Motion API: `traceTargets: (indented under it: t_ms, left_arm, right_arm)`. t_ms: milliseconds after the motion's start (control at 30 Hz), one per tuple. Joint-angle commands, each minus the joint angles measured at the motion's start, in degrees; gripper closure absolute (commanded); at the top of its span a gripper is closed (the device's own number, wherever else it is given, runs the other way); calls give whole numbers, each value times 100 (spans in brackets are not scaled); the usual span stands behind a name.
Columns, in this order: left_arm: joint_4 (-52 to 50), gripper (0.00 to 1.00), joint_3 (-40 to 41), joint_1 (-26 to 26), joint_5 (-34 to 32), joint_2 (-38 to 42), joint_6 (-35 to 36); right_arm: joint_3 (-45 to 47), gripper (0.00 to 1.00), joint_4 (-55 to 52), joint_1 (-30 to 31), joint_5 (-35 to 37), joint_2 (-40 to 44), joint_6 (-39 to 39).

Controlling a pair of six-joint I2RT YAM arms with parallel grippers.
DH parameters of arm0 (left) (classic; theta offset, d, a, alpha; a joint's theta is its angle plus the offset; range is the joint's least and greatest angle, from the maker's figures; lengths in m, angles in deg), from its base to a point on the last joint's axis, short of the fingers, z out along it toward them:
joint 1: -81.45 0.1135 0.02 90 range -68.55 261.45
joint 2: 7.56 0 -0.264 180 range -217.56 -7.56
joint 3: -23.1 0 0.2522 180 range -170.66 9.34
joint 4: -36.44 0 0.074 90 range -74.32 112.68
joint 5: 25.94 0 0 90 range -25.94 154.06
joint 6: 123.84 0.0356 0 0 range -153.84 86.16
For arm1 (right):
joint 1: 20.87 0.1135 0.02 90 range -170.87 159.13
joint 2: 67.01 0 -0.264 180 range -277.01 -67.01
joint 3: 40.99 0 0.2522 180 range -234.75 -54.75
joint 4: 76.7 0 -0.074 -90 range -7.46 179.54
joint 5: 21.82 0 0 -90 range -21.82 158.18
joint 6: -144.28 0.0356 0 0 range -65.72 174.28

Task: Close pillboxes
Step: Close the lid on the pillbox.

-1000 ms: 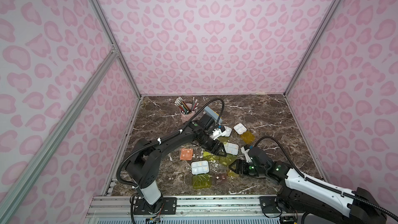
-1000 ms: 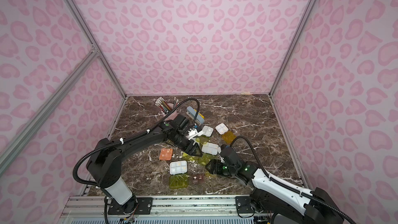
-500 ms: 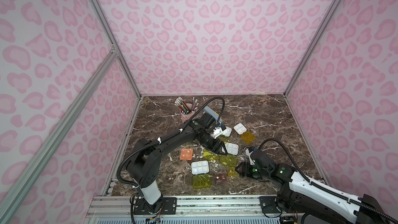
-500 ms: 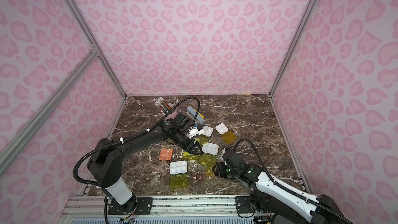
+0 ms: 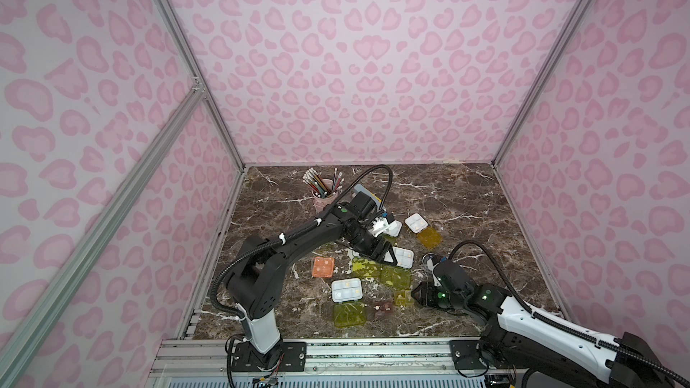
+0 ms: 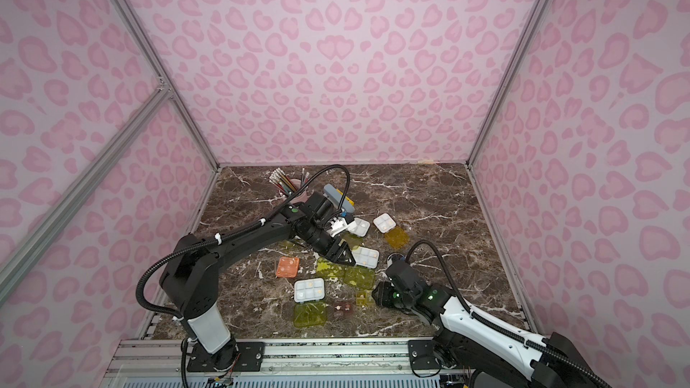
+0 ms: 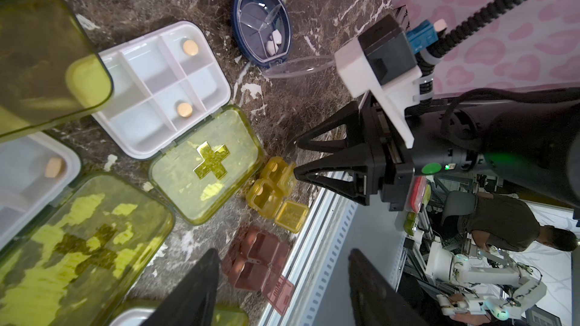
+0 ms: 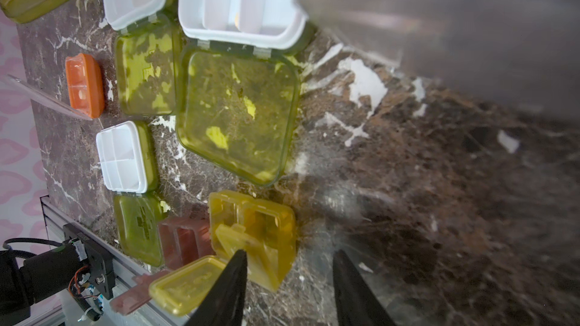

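Closing the small yellow pillbox [image 8: 251, 214], with the right gripper [image 7: 297, 159] at its side.
I have the right gripper low at the front of the tabletop [image 5: 448, 195], jaws apart. One fingertip is against the yellow pillbox and nothing is clamped. Its lid flap [image 8: 185, 288] lies open beside the brown pillbox [image 8: 185, 239]. The left gripper [image 7: 282, 252] hovers mid-tabletop with jaws apart and empty, over a white tray [image 7: 160, 89] whose lime lid [image 7: 207, 164] lies flat. Next move, I reckon: catch the flap, swing it over its hinge and press it shut. The box looks light, so I'd push gently so it doesn't skid away.
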Motion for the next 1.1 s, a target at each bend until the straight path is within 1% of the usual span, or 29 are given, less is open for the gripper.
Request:
traceTargets:
  t_ms: [0,500,1067]
  left_arm:
    - [73,33,48,9,121,-18,144]
    - [132,33,110,2,162,0,138]
    - [121,33,97,6,147,-8,141]
  right_arm:
    - [39,54,240,0,3,-99,-41]
    - [37,55,364,1,20,-387,-89]
    - [45,56,447,1,-132,-653,-171]
